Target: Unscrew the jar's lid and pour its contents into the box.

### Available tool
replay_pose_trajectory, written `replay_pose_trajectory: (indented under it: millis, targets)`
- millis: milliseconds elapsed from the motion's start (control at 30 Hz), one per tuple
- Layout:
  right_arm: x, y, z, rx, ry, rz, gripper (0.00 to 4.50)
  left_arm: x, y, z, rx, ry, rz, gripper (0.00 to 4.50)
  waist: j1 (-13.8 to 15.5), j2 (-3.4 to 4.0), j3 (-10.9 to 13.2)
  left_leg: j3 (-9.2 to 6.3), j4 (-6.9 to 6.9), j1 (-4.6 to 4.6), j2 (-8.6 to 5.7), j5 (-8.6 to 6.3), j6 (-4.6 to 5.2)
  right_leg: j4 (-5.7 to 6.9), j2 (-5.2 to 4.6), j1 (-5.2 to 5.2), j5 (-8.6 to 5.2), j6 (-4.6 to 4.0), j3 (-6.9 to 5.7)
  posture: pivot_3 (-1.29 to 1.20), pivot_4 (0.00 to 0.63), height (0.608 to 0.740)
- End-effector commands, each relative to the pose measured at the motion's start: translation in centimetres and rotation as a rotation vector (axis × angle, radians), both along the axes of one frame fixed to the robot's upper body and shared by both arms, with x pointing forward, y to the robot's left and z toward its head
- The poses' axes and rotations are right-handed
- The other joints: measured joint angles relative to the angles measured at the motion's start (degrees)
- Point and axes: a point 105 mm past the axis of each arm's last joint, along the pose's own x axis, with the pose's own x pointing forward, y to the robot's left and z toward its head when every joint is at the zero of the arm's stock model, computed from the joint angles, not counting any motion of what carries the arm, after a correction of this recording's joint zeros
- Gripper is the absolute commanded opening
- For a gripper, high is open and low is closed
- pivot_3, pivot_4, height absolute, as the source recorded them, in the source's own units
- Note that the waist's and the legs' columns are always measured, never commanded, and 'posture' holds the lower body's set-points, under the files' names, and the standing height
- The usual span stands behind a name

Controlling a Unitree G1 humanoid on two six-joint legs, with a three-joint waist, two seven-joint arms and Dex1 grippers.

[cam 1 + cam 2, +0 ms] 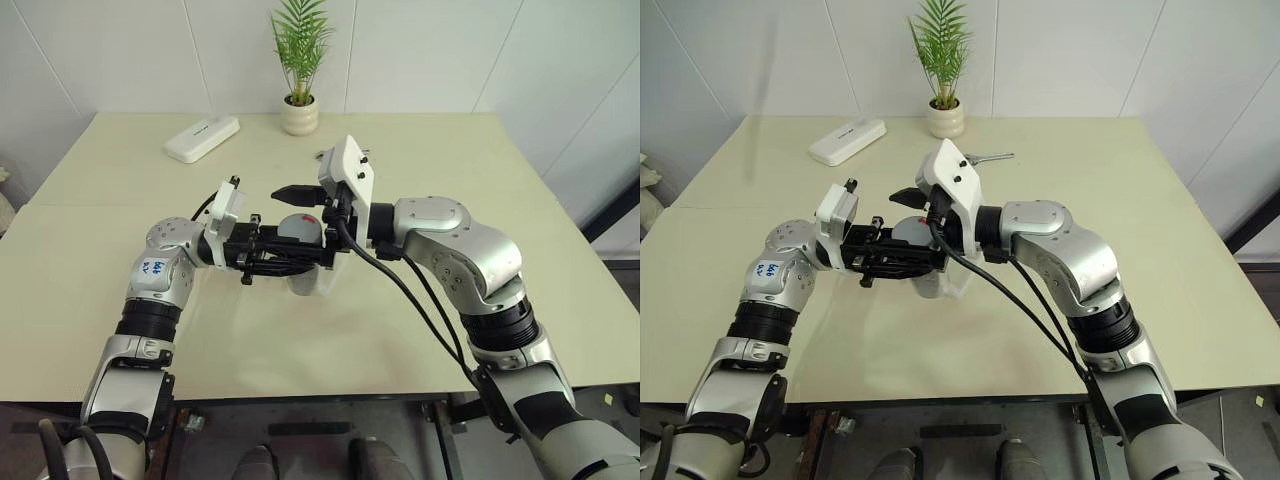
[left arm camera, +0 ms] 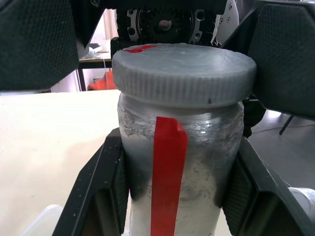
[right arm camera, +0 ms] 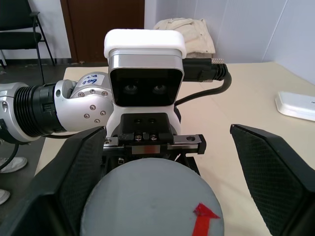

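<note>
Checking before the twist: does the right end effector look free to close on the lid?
Probably yes: the right end effector straddles the lid with open fingers; the left end effector clamps the jar lower down.

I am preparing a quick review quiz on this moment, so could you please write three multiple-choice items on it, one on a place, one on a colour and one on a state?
1. Where does the plant pot stand?
A. at the table's far edge
B. at the near edge
C. beside the jar

2. What colour is the stripe on the jar?
A. blue
B. red
C. green

3. How is the lid?
A. lying on the table
B. on the jar
C. in the box

Answers: 1 A, it stands by the wall; 2 B, the left wrist view shows red; 3 B, it caps the jar gripped by the left gripper, the right gripper open around it.
</note>
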Motion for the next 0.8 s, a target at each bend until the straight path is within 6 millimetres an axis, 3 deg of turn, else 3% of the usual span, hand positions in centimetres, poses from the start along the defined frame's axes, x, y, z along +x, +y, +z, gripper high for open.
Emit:
replay_pose_trajectory:
  millis: [33,800]
  targets:
    - [0.1,-1.8,1.3,0.014,-0.049,-0.053,4.22,-1.1,-0.1,0.7,0.011,-0.055,-0.091,2.00,0.0,0.00,0.0,0.00,0.00,0.00,0.00,0.00,0.00,0.00,0.00,0.00,0.00,0.00,0.00,0.00,0.150,0.740]
    - [-0.3,-5.3,1.1,-0.039,-0.050,-0.145,4.22,-1.0,0.1,0.7,0.017,-0.056,-0.086,2.00,0.0,0.00,0.0,0.00,0.00,0.00,0.00,0.00,0.00,-0.02,0.00,0.00,0.00,0.00,0.00,0.00,0.150,0.740]
